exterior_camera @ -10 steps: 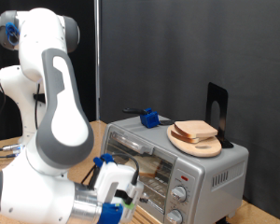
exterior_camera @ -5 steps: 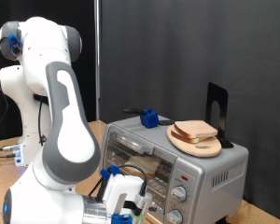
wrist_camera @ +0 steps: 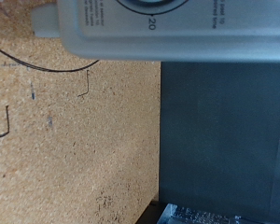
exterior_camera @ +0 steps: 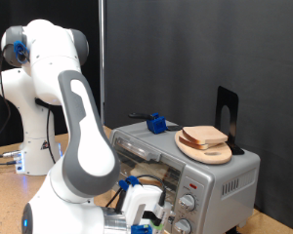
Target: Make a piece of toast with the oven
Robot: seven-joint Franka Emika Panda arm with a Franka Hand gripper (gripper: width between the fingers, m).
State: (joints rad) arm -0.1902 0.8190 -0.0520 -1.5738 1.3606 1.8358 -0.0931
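Observation:
The silver toaster oven (exterior_camera: pixel 217 174) stands on the cork table at the exterior view's right, its glass door (exterior_camera: pixel 146 164) shut. Its two round knobs (exterior_camera: pixel 188 203) sit on the right panel. A tan shape shows behind the glass; I cannot tell whether it is the piece of toast. My gripper (exterior_camera: pixel 149 216) is low at the exterior view's bottom edge, right in front of the oven's door and close to the knobs. The wrist view shows the underside edge of the oven panel (wrist_camera: pixel 168 33) with a dial scale, very near. The fingers do not show there.
A round wooden plate with a stack of bread slices (exterior_camera: pixel 204 139) lies on top of the oven. A blue object (exterior_camera: pixel 157 124) and a black stand (exterior_camera: pixel 227 115) are also up there. Thin black wires (wrist_camera: pixel 47 67) lie on the cork table (wrist_camera: pixel 75 149). A black curtain hangs behind.
The arm has swung down and to the exterior view's right. The gripper has moved from left of the oven door to right in front of it, nearer the knobs.

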